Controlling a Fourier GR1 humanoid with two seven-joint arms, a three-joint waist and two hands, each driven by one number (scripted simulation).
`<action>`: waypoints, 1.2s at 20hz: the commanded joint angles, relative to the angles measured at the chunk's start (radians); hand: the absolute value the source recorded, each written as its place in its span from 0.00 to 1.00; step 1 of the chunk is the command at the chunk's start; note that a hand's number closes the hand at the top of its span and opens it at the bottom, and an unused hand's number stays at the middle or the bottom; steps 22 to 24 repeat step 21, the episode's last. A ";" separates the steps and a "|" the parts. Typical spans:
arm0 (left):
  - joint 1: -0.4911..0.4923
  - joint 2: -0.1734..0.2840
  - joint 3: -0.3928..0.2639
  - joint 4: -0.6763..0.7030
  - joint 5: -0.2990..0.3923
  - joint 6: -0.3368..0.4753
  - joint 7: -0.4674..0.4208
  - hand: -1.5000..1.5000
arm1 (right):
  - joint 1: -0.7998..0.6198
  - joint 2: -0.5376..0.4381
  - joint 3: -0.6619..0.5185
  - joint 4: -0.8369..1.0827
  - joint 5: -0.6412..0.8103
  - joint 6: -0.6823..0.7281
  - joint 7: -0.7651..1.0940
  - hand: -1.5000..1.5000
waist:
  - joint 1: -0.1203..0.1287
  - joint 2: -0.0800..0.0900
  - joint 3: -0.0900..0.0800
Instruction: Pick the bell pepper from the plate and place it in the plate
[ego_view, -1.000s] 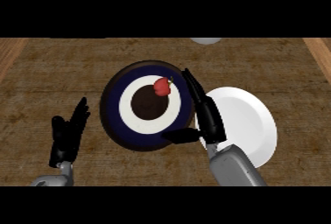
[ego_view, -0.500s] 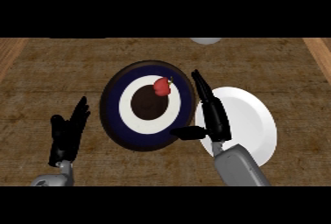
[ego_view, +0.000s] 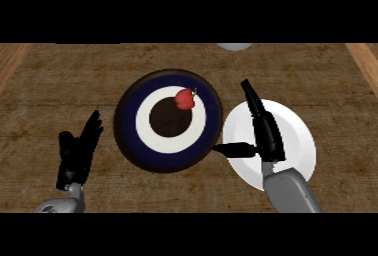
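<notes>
While the red pepper (ego_view: 184, 99) is sitting at the upper right of the ringed plate (ego_view: 130, 127) mid-frame, the right hand (ego_view: 263, 131) is hanging wide open over the white plate (ego_view: 303, 135) at right; the left hand (ego_view: 77, 155) is resting open at lower left.

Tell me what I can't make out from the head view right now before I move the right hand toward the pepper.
- White plate: its middle is hidden behind the right hand and forearm.
- Grey object at the top edge: cut off, so its identity is unclear.
- Bell pepper on the dark ringed plate: small, but its stem can be seen at the top.
- Left hand: resting open; forearm cut off below.
</notes>
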 joint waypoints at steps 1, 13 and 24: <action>0.013 0.000 -0.002 -0.042 -0.004 -0.003 0.042 0.50 | 0.042 -0.057 -0.079 -0.014 -0.048 0.046 -0.069 0.00 | 0.000 0.000 0.000; 0.021 -0.040 -0.010 -0.003 -0.033 0.015 -0.014 0.50 | 0.064 -0.075 -0.224 0.006 -0.086 0.013 -0.157 0.00 | 0.000 0.000 0.000; 0.035 -0.029 0.006 -0.025 -0.032 -0.007 -0.013 0.50 | 0.094 -0.075 -0.218 -0.051 -0.017 0.027 -0.100 0.00 | 0.000 0.000 0.000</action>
